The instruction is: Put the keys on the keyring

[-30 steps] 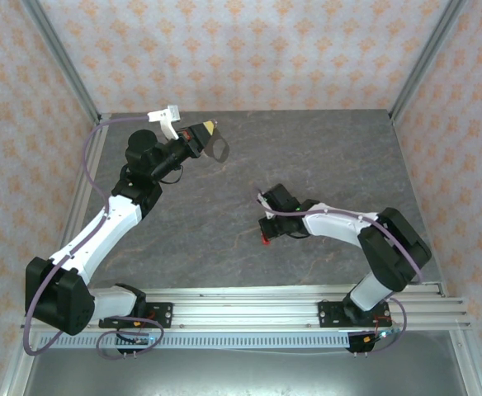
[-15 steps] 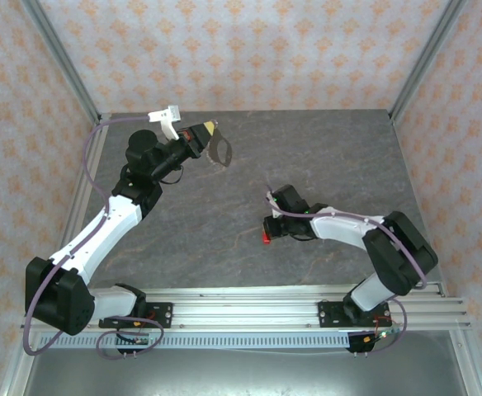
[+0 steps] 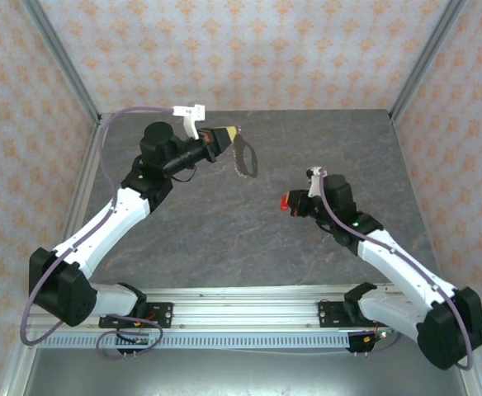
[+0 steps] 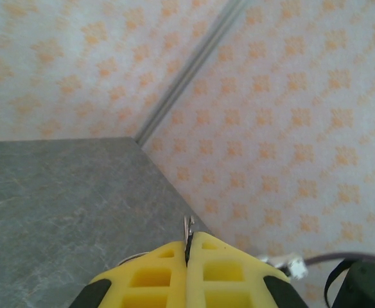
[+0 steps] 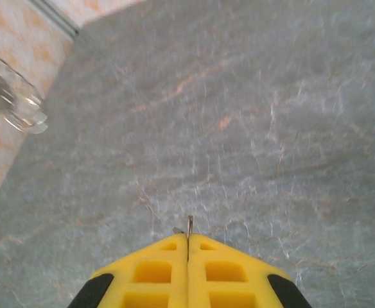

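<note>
Now, left claw [image 3: 229, 134]: closed, pinching the top edge of the keyring [image 3: 243, 158], raised above the far left part of the grey table [image 3: 224, 239].
Keyring: hangs tilted just under the left claw's tip, clear of the table, with a jagged fringe along one edge.
Left wrist view: the two yellow fingers [image 4: 154, 273] are pressed together, and a thin strip of metal [image 4: 188, 228] stands up from the seam between them, with the patterned wall [image 4: 290, 96] behind.
Right claw [image 3: 294, 202]: closed on the key [image 3: 284, 201], a tiny red piece poking out at its tip, over the right middle of the table.
Right wrist view: its yellow fingers meet, and a fine metal sliver [image 5: 189, 224] sticks out of the seam above the grey surface.
Key and keyring: well apart, the key to the right of the keyring and nearer the arm bases.
</note>
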`<action>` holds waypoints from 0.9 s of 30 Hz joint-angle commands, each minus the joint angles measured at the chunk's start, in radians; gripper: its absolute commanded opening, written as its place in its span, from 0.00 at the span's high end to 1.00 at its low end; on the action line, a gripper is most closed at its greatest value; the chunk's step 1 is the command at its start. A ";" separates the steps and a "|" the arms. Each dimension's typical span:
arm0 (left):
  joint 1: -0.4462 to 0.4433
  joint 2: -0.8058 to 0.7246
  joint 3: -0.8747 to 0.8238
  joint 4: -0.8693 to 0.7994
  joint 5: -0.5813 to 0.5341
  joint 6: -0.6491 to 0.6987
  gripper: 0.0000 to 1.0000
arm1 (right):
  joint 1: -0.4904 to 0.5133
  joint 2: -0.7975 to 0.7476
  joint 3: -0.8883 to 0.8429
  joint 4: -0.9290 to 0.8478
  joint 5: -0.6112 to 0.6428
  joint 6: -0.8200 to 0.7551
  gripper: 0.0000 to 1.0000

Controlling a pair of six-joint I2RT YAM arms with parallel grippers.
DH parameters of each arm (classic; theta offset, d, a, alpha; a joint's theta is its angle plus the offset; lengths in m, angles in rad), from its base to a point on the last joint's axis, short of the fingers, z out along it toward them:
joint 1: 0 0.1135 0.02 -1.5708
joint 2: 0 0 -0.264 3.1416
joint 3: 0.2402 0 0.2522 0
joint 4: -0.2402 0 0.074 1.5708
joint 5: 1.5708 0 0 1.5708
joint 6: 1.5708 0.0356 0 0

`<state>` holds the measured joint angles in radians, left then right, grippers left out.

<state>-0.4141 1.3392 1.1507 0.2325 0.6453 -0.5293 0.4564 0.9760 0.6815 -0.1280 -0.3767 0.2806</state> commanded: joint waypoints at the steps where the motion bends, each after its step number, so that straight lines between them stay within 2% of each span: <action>1: -0.029 0.034 0.082 -0.052 0.086 0.084 1.00 | -0.013 -0.068 0.076 -0.066 0.060 -0.006 1.00; 8: -0.094 0.096 0.181 -0.152 0.138 0.167 1.00 | -0.026 -0.125 0.188 -0.124 0.065 -0.067 1.00; 13: -0.125 0.112 0.220 -0.216 0.131 0.229 1.00 | -0.027 -0.132 0.238 -0.134 0.010 -0.114 1.00; 20: -0.143 0.123 0.229 -0.219 0.124 0.241 1.00 | -0.027 -0.143 0.251 -0.088 -0.093 -0.129 1.00; 27: -0.173 0.118 0.247 -0.277 0.088 0.294 1.00 | -0.027 -0.143 0.268 -0.069 -0.109 -0.115 1.00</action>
<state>-0.5762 1.4590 1.3479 -0.0204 0.7460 -0.2813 0.4347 0.8486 0.9020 -0.2352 -0.4557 0.1715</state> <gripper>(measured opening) 0.049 0.044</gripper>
